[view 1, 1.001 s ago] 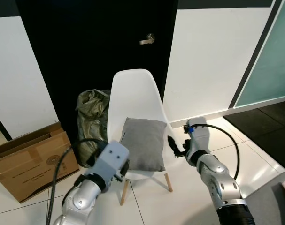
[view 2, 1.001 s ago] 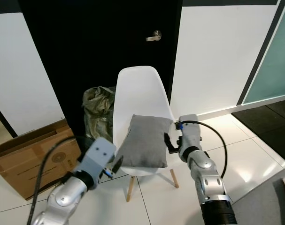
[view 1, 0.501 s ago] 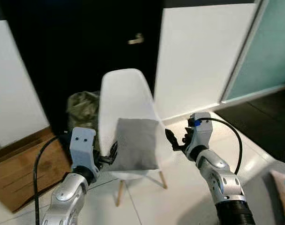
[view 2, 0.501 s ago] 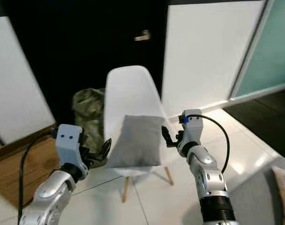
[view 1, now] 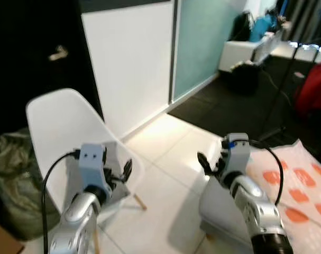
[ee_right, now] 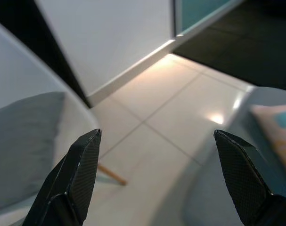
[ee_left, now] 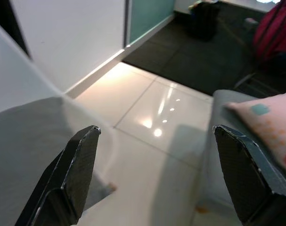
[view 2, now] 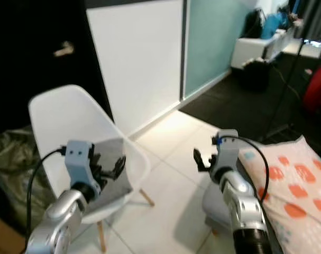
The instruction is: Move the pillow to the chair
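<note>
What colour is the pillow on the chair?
Plain grey; the pillow shows best in the right wrist view.

Open tiled floor lies ahead of both claws; the white chair crowds the left gripper, a grey seat under the right gripper.

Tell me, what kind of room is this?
Probably a home living area: a white chair with a grey pillow on a tiled floor, a sofa edge with a patterned cushion, and a dark door.

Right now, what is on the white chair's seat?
A grey pillow lies on the white chair, leaning on its backrest. The left hand partly covers the pillow, hiding its lower part.
</note>
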Controlling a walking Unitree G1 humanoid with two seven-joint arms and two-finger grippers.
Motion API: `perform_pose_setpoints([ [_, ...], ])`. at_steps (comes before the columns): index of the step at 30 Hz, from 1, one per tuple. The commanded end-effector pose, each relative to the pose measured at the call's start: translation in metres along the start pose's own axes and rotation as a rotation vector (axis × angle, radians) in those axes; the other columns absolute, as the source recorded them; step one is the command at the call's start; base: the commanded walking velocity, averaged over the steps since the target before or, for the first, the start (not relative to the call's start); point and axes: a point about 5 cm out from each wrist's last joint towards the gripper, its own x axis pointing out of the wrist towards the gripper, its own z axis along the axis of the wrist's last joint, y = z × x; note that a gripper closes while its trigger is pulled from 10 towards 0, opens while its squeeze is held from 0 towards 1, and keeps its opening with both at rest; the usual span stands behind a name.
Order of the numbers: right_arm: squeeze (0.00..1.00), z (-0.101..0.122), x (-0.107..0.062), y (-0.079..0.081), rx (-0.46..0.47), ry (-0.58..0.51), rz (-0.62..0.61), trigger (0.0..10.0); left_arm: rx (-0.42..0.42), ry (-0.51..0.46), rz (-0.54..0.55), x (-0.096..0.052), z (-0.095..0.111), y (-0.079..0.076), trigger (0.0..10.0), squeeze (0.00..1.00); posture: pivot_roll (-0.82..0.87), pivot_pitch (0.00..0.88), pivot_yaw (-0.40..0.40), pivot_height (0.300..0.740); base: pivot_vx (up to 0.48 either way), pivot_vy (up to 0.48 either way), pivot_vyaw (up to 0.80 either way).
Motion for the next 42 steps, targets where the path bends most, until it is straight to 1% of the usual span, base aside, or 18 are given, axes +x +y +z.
perform_pose_setpoints([
  [1,0.00,0.002,0.000,0.000,-0.022,-0.005,-0.004,10.0,-0.018,0.009,0.018,0.002,-0.003,0.004,10.0,0.00,-0.20,0.027,0.025,0.697,0.000,0.000,-0.78],
  [6,0.00,0.000,0.000,-0.002,-0.040,0.007,-0.020,10.0,-0.007,0.007,0.005,0.001,-0.007,0.007,10.0,0.00,-0.20,0.029,0.022,0.697,0.000,0.000,-0.78],
  [8,0.00,-0.002,-0.001,-0.008,-0.062,0.016,-0.038,10.0,-0.023,0.013,0.013,-0.001,-0.009,0.011,10.0,0.00,-0.20,0.031,0.017,0.697,0.000,0.000,-0.78],
  [9,0.00,-0.002,-0.001,-0.008,-0.062,0.016,-0.038,10.0,-0.023,0.013,0.013,-0.001,-0.009,0.011,10.0,0.00,-0.20,0.031,0.017,0.697,0.000,0.000,-0.78],
  [12,0.00,-0.005,-0.003,-0.022,-0.074,0.030,-0.070,10.0,-0.049,0.037,0.023,-0.007,-0.014,0.018,10.0,0.00,-0.21,0.023,0.015,0.697,0.000,0.000,-0.78],
  [13,0.00,-0.005,-0.003,-0.022,-0.074,0.030,-0.070,10.0,-0.049,0.037,0.023,-0.007,-0.014,0.018,10.0,0.00,-0.21,0.023,0.015,0.697,0.000,0.000,-0.78],
  [16,0.00,-0.008,-0.004,-0.029,-0.081,0.042,-0.079,10.0,-0.016,0.060,0.036,-0.010,-0.020,0.026,10.0,0.00,-0.20,0.015,0.010,0.697,0.000,0.000,-0.78],
  [17,0.00,-0.008,-0.004,-0.029,-0.081,0.042,-0.079,10.0,-0.016,0.060,0.036,-0.010,-0.020,0.026,10.0,0.00,-0.20,0.015,0.010,0.697,0.000,0.000,-0.78],
  [18,0.00,-0.008,-0.004,-0.027,-0.072,0.036,-0.052,10.0,0.003,0.050,0.038,-0.010,-0.021,0.030,10.0,0.00,-0.21,0.007,0.009,0.697,0.000,0.000,-0.78],
  [20,0.00,-0.009,-0.004,-0.024,-0.064,0.029,-0.025,10.0,0.012,0.041,0.046,-0.010,-0.021,0.033,10.0,0.00,-0.21,0.006,0.007,0.697,0.000,0.000,-0.77],
  [25,0.00,-0.012,-0.006,-0.021,-0.065,0.031,0.000,10.0,0.026,0.031,0.058,-0.009,-0.020,0.034,10.0,0.00,-0.21,0.007,0.004,0.697,0.000,0.000,-0.77],
  [28,0.00,-0.015,-0.009,-0.015,-0.080,0.030,0.044,10.0,0.024,0.014,0.081,-0.009,-0.020,0.036,10.0,0.00,-0.22,0.017,0.006,0.697,0.000,0.000,-0.77],
  [29,0.00,-0.015,-0.009,-0.015,-0.080,0.030,0.044,10.0,0.024,0.014,0.081,-0.009,-0.020,0.036,10.0,0.00,-0.22,0.017,0.006,0.697,0.000,0.000,-0.77],
  [30,0.00,-0.014,-0.009,-0.011,-0.094,0.024,0.070,10.0,0.030,0.014,0.082,-0.009,-0.020,0.037,10.0,0.00,-0.22,0.020,0.006,0.697,0.000,0.000,-0.77],
  [35,0.00,-0.012,-0.008,-0.007,-0.112,0.017,0.092,10.0,0.039,0.015,0.080,-0.009,-0.020,0.036,10.0,0.00,-0.22,0.021,0.005,0.697,0.000,0.000,-0.77],
  [37,0.00,-0.010,-0.007,-0.004,-0.132,0.011,0.110,10.0,0.033,0.003,0.071,-0.009,-0.019,0.036,10.0,0.00,-0.22,0.025,0.004,0.697,0.000,0.000,-0.77],
  [42,0.00,-0.008,-0.007,0.000,-0.147,0.007,0.135,10.0,0.022,-0.005,0.060,-0.008,-0.018,0.033,10.0,0.00,-0.22,0.027,-0.001,0.697,0.000,0.000,-0.77],
])
